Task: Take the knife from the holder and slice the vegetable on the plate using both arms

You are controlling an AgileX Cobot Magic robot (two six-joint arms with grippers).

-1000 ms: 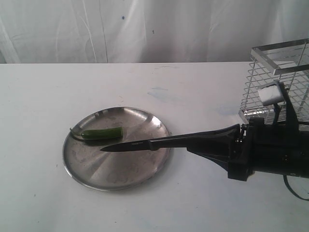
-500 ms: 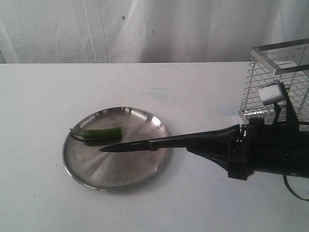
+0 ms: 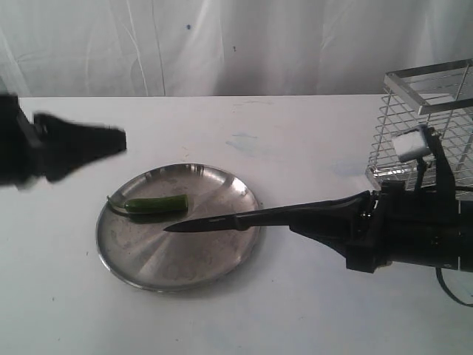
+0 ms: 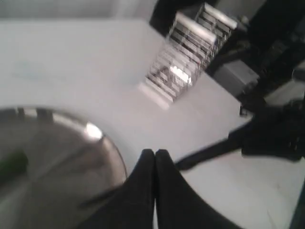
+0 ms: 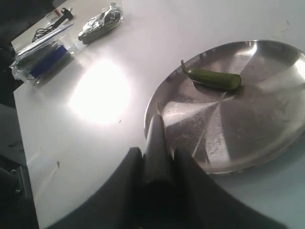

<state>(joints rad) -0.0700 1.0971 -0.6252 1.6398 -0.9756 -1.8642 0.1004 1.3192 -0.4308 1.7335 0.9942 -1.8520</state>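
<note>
White tabletop spreads open around the steel plate. The green pepper rests on its upper left; the right gripper clamps the knife, tip just below it. The left gripper, jaws pressed together, hovers upper left. Only the right wrist view shows a foil packet.

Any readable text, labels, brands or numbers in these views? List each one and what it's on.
No text reads in any view.
knife blade: no marking sharp enough to read.
bag with blue contents, right wrist view: any print is too blurred to read.
holder and plate: no markings visible.
</note>
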